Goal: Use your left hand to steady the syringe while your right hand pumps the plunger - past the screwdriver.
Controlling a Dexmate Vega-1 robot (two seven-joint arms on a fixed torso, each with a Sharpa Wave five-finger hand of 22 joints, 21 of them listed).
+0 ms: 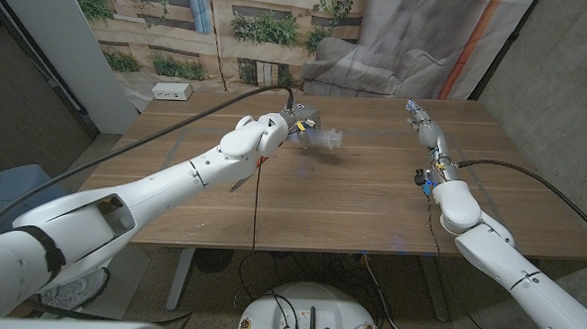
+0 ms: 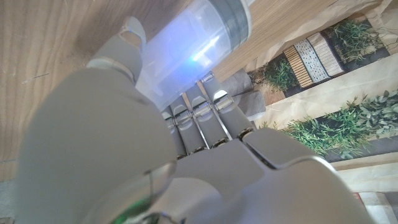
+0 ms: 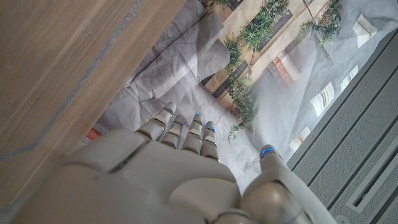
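A wooden worktop stood before a backdrop printed with a building front and green plants. Grey crumpled sheeting hung beside it, a grey wall stood at one side, and a small white box sat at the worktop's far corner.

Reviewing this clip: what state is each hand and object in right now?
Left hand: gripping the syringe barrel.
Syringe: held above the table, clear barrel sticking out past the fingers.
Right hand: holds nothing, fingers apart, near the table's far right edge, away from the syringe.
Table: wooden, a cable across it.
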